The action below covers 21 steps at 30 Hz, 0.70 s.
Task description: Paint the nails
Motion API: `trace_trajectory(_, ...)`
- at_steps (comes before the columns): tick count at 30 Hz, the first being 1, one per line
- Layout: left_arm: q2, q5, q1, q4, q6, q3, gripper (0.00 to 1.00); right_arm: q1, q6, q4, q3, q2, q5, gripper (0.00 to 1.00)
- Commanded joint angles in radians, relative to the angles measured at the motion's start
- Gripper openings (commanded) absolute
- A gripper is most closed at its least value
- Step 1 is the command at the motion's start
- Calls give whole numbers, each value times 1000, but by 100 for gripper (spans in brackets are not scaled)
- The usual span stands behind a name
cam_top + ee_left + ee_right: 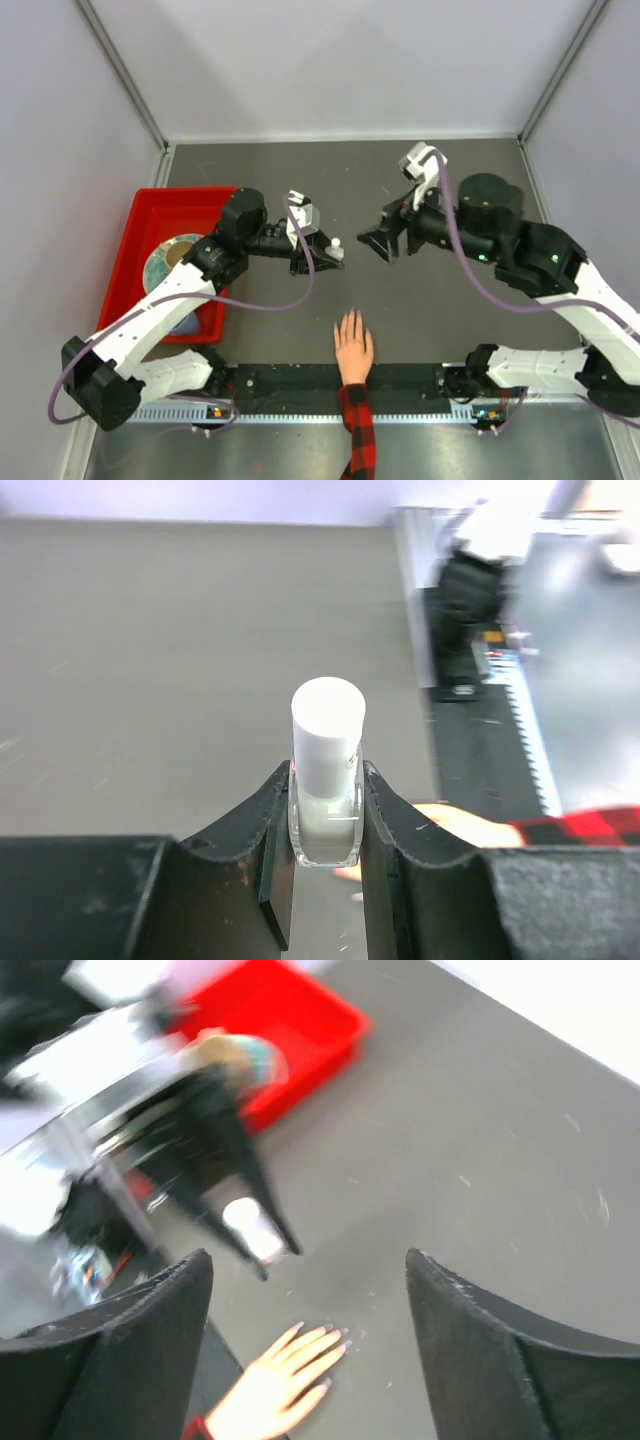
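Tabletop [300, 170] is dark grey, walls [330, 60] pale; left gripper [335, 255] clamps bottle [326, 770], right gripper [378, 243] stands apart.

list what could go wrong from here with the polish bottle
1. The left gripper clamps the bottle only by its glass body; twisting the white cap could spin it loose.
2. The right gripper is open, apart from that small cap; an off-line approach may knock the bottle.
3. The hand lies flat on the table nearby; a drop or drips might hit skin, not the nails.
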Motion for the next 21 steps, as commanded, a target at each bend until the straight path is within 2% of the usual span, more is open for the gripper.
trace_trajectory(1, 50, 332, 0, 16, 1, 77, 0, -71, -323, 9, -43, -13, -586, 68)
trace_trajectory(3, 82, 412, 1, 5, -20, 93, 0, -84, -414, 14, -62, -7, -634, 58)
trace_trajectory(4, 89, 435, 1, 5, -25, 97, 0, -99, -428, 17, -68, 11, -660, 48)
trace_trajectory(5, 102, 458, 0, 5, -29, 98, 0, -116, -446, 17, -66, 19, -729, 45)
trace_trajectory(6, 105, 449, 0, 5, -37, 98, 0, -124, -445, 38, -65, 27, -745, 44)
trace_trajectory(10, 108, 448, 0, 9, -45, 98, 0, -125, -439, 63, -56, 60, -791, 63)
trace_trajectory(17, 102, 448, 0, 16, -56, 95, 0, -125, -459, 45, -16, 113, -806, 59)
trace_trajectory(21, 102, 442, -2, 14, -56, 95, 0, -125, -468, 25, 3, 126, -815, 47)
